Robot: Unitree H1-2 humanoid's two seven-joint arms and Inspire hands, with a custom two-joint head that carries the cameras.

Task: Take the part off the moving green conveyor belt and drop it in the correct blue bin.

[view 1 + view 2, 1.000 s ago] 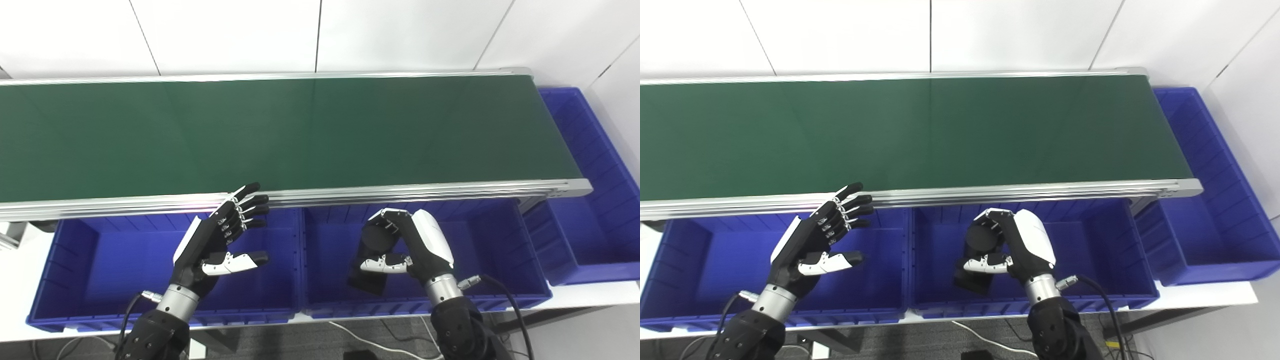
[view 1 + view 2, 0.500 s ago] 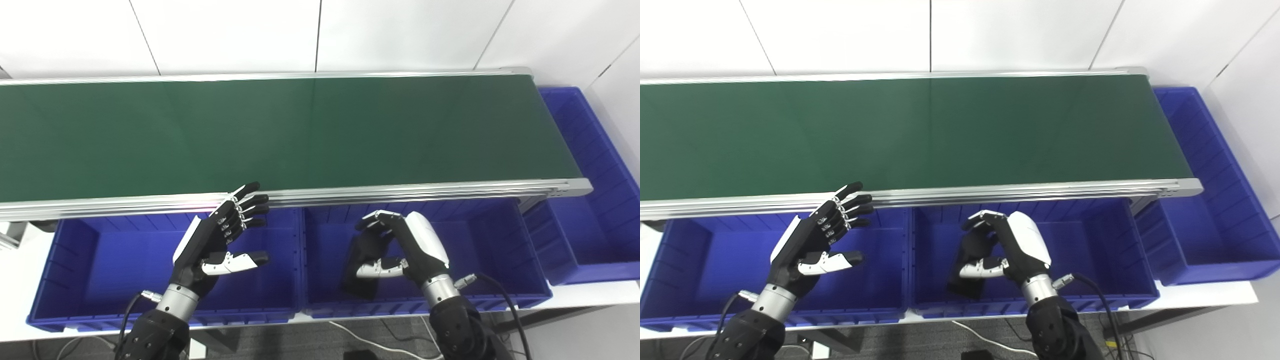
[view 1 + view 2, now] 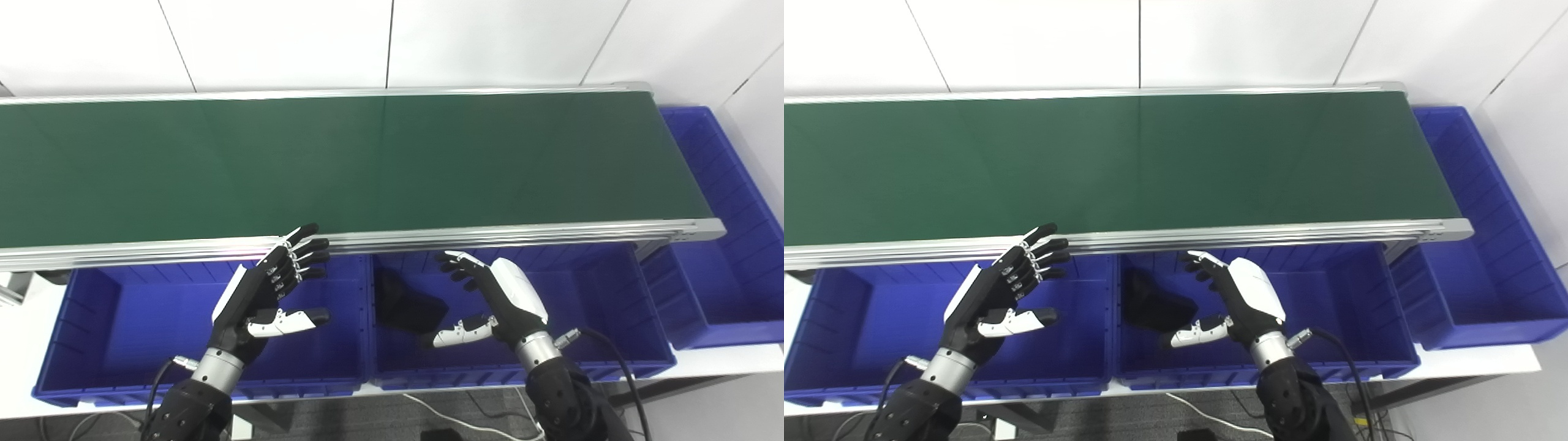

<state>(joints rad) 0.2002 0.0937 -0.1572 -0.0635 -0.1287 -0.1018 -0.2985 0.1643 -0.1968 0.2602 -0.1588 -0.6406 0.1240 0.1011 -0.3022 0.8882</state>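
Observation:
A black part lies on the floor of the middle blue bin, near its left wall. My right hand hovers over that bin just right of the part, open, with fingers spread and holding nothing. Over the left blue bin my left hand is open and empty, fingertips close to the belt's front rail. The green conveyor belt carries nothing in view.
A third blue bin stands past the belt's right end. The aluminium front rail of the conveyor overhangs the back of the two front bins. Cables hang under the table edge near both arms.
My right hand opened and let go of the black part, which dropped leftward onto the floor of the middle bin. The left hand stayed where it was.

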